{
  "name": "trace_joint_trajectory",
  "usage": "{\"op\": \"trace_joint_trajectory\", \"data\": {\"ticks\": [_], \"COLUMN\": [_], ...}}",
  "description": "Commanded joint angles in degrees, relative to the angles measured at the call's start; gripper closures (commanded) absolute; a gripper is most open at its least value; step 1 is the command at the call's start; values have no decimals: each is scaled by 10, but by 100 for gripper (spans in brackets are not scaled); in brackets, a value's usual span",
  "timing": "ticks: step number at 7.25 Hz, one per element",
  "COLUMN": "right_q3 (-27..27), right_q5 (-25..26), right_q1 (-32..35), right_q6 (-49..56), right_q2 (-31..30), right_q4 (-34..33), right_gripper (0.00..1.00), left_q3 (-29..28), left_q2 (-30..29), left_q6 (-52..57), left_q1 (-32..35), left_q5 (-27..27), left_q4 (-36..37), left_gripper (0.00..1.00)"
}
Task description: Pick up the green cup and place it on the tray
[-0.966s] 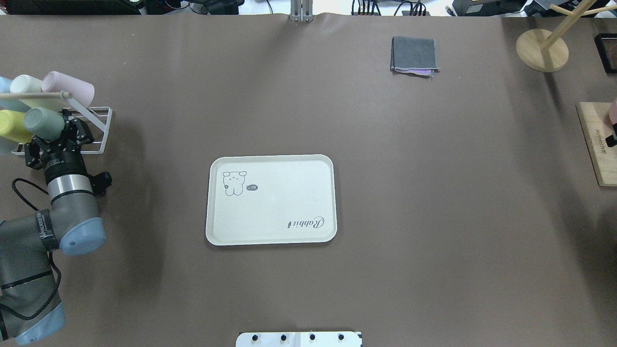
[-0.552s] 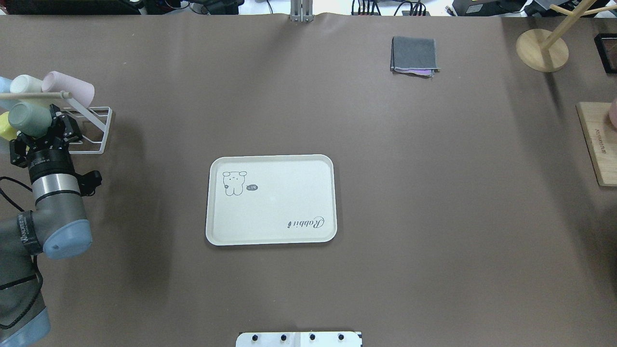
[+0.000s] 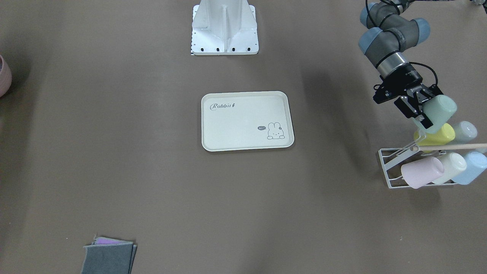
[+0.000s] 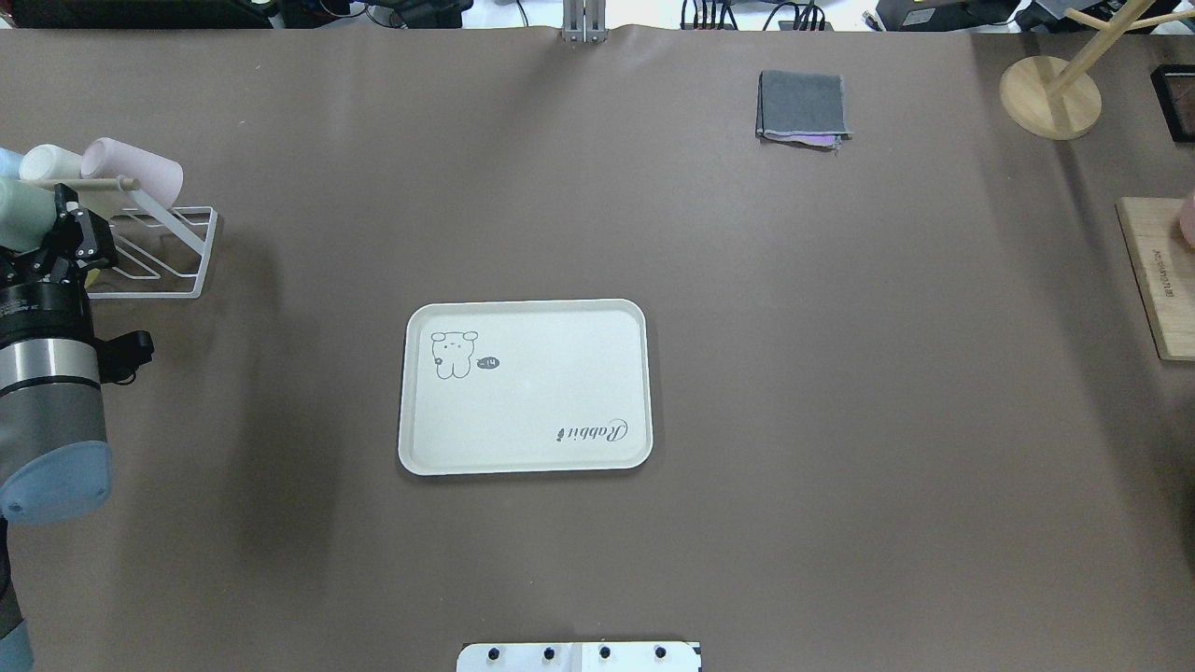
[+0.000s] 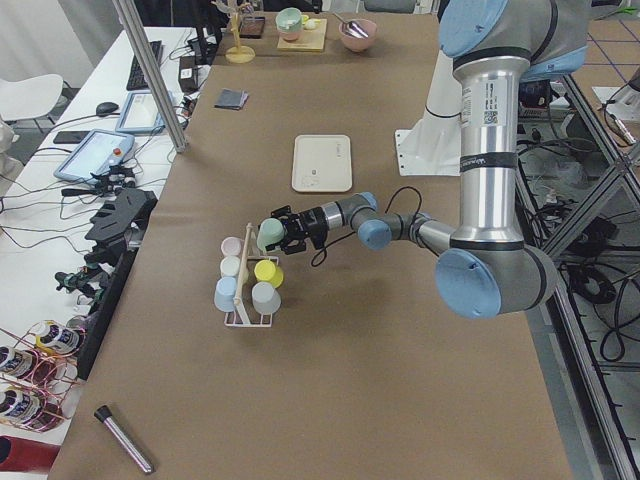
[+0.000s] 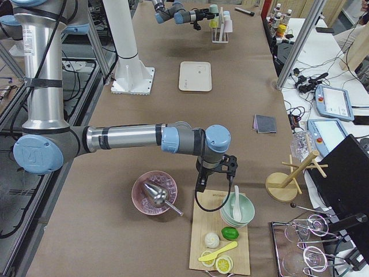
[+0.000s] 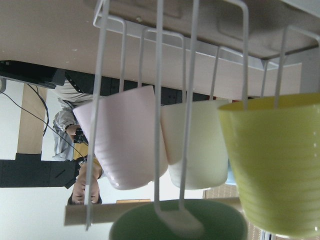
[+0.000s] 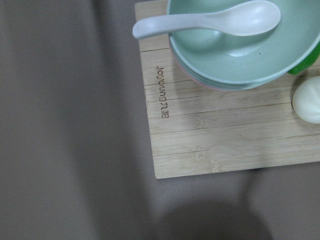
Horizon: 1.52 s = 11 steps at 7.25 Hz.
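My left gripper [image 3: 422,110] is shut on the green cup [image 3: 438,109] and holds it upside down, just above the yellow cup [image 3: 437,137] on the white wire rack [image 3: 388,167]. In the overhead view the green cup [image 4: 19,213] and left gripper [image 4: 58,238] are at the far left edge. In the left wrist view the green cup's rim [image 7: 130,220] fills the bottom, with a rack prong ending over its mouth. The cream tray [image 4: 541,401] lies empty at mid-table. My right gripper [image 6: 202,186] hovers over a wooden board; I cannot tell if it is open.
The rack also holds pink [image 3: 420,172], cream [image 3: 452,167] and light blue [image 3: 471,165] cups. A folded grey cloth [image 4: 803,105], a wooden mug tree [image 4: 1050,93] and the wooden board [image 4: 1158,280] with a green bowl and spoon [image 8: 240,45] sit to the right.
My left gripper has moved steadily left in the overhead view, carrying the green cup along and off towards the frame's edge. The tray has not moved.
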State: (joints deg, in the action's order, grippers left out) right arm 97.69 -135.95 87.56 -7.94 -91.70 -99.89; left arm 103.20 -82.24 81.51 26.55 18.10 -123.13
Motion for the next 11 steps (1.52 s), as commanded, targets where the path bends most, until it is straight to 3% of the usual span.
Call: {"op": "trace_joint_trajectory", "data": {"ticks": [1,3,7,11], "right_q3": [0,0,0,-9], "right_q5": [0,1,2,-1], "right_q1": [3,7,8,8], "right_q6": [0,2,-3,-4], "right_q2": [-7,-17,-22,-21], "right_q4": [1,3,2,2], "right_gripper": [0,0,0,0], "left_q3": [10,11,10,-10], "left_q2": [12,-5,-78,-131], "left_q6": [90,27,-440,-775], "left_q1": [0,2,5,3], "left_q5": [19,96,311,501], "left_q4": [-182,-277,-278,-314], "left_gripper": [77,81,90,100]}}
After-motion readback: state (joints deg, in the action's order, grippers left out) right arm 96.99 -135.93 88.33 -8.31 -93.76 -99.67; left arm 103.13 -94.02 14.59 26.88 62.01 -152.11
